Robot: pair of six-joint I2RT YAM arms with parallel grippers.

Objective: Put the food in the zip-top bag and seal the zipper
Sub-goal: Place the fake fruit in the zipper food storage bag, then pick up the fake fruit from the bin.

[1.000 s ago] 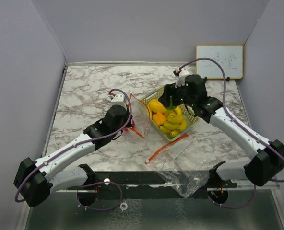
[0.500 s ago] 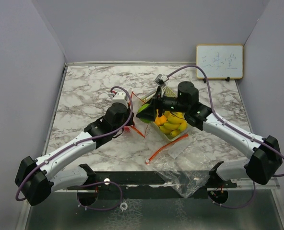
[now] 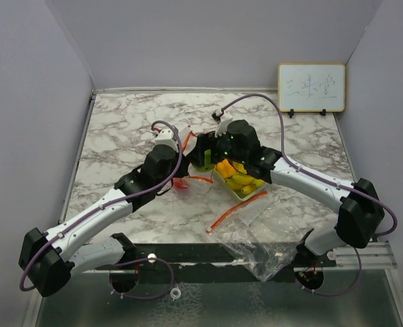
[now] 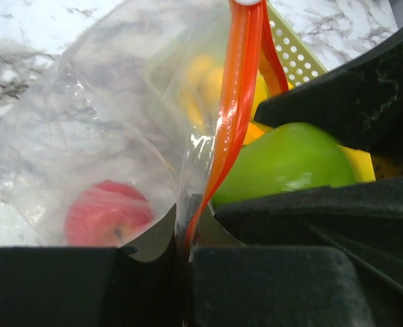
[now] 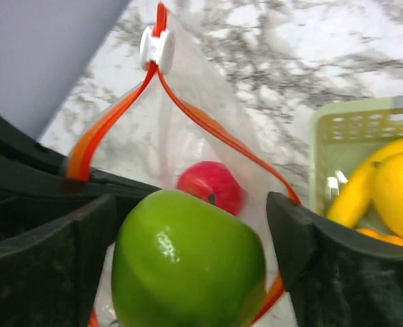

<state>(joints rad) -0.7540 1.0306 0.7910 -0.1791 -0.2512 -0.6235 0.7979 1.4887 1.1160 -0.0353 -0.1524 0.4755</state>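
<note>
Right tool (image 5: 188, 272) releases green apple (image 5: 188, 252); left tool (image 4: 182, 272) pinches zipper (image 4: 239, 102).

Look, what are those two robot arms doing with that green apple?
They are packing toy food into a clear bag. The left gripper pinches the bag's red-orange zipper and holds the mouth open. The right gripper is letting go of the green apple right at that mouth. A red apple lies inside the bag. Yellow bananas wait in the pale green tray.
</note>
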